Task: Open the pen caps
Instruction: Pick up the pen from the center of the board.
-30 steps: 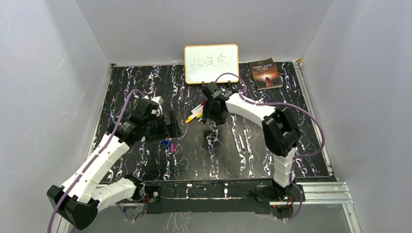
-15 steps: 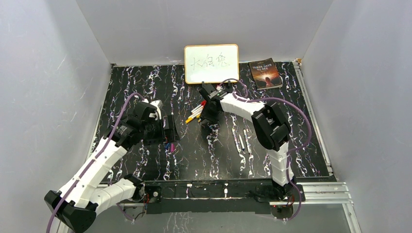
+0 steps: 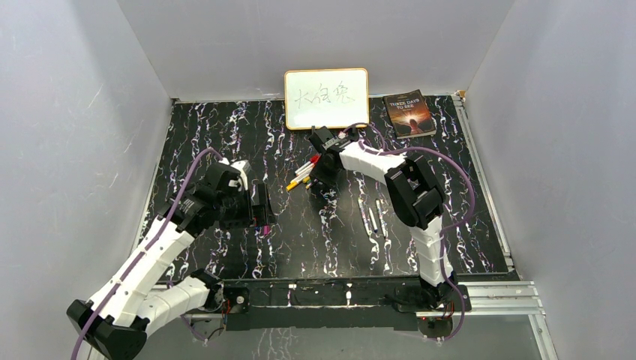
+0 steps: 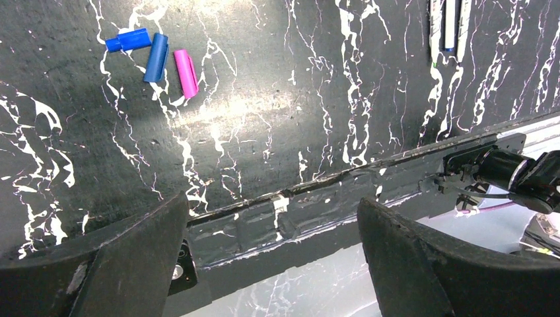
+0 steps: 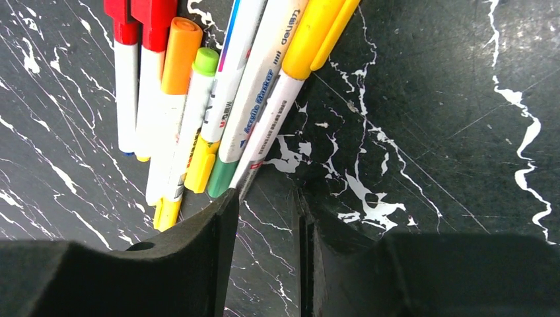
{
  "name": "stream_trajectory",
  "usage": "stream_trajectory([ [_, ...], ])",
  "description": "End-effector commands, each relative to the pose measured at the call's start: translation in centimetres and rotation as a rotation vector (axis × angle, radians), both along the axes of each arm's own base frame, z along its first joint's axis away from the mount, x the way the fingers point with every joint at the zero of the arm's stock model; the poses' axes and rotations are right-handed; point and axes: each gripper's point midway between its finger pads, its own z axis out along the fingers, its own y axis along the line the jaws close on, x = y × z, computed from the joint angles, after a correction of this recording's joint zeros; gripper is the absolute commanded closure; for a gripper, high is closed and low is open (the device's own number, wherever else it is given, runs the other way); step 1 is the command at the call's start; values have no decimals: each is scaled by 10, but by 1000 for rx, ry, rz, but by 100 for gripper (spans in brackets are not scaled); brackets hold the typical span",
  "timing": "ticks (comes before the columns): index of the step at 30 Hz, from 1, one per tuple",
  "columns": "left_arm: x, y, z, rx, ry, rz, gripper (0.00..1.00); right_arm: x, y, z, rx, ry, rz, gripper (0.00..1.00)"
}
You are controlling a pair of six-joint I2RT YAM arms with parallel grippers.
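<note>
Several capped pens [image 5: 198, 112] lie bunched on the black marble table, with red [image 5: 142, 16], orange [image 5: 179, 46], green [image 5: 205, 61] and yellow caps [image 5: 317, 36]. My right gripper [image 5: 264, 205] sits just below the bunch [image 3: 302, 174], its jaws a narrow gap apart with only table between them. Its left finger [image 5: 198, 251] touches the end of the yellow-capped pen. Two blue caps [image 4: 156, 57] and a pink cap [image 4: 185, 64] lie loose. My left gripper [image 4: 274, 251] hangs wide open and empty over the table's near edge. Uncapped pens [image 3: 373, 217] lie right of centre.
A small whiteboard [image 3: 326, 98] leans on the back wall with a book [image 3: 409, 114] beside it. The metal rail and arm bases [image 3: 345, 294] run along the near edge. Grey walls enclose the table on three sides.
My right gripper's jaws have narrowed and it has dropped closer to the pen bunch. The left arm has drifted slightly toward the near edge, still wide open.
</note>
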Motion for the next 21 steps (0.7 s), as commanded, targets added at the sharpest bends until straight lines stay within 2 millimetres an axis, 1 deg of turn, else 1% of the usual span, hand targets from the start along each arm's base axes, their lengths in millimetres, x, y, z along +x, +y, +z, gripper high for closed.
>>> stream_trajectory([
  [1, -9, 1, -5, -5, 21, -27, 2, 20, 8, 16, 40, -73, -45, 66],
  [7, -9, 1, -6, -3, 22, -32, 2, 18, 8, 7, 17, -32, -50, 65],
  [12, -9, 0, -6, -6, 21, -38, 2, 16, 3, -4, -6, 10, -67, 65],
  [14, -10, 0, -6, -8, 21, -39, 2, 13, 0, -11, -18, 39, -68, 67],
  [17, -12, 1, -5, -9, 18, -40, 2, 5, -4, -17, -41, 75, -64, 78],
  [21, -14, 2, -6, -12, 20, -42, 2, -6, -14, -26, -74, 104, -60, 80],
])
